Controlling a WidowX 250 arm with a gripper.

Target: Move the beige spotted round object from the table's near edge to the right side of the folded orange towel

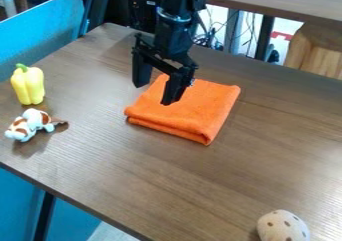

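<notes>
Table (267,155) is the biggest thing I've got, brown wood grain, runs out past the cloth on all sides. My arm (175,27) comes in from the top edge, beyond the cloth, and hangs down toward it.

Cloth (190,110): orange, lies flat on the table, folded into a squarish pad. Layers are stacked along the side nearest the camera, with a rounded fold there. Edges look fairly even.

Gripper (153,93) is over the cloth's far left part as I see it. Fingers well spread, nothing pinched. One finger is in front of the cloth in my view, the other off its left side. Can't tell if either tip touches the fabric or the wood.

Pepper (29,85): yellow, green stem up, upright, left of the cloth and well apart from it. Egg (283,227): pale with dark spots, well apart from the cloth on the camera side, toward the right. Toy dog (31,124): white and brown, left of the cloth, just on the camera side of the pepper.

Progress, my read: cloth is the work piece. Folding looks mostly or fully done. No grasp on it right now, so any further fold or shift needs a fresh pinch. If this fold is the end state, what's left is backing off.
</notes>
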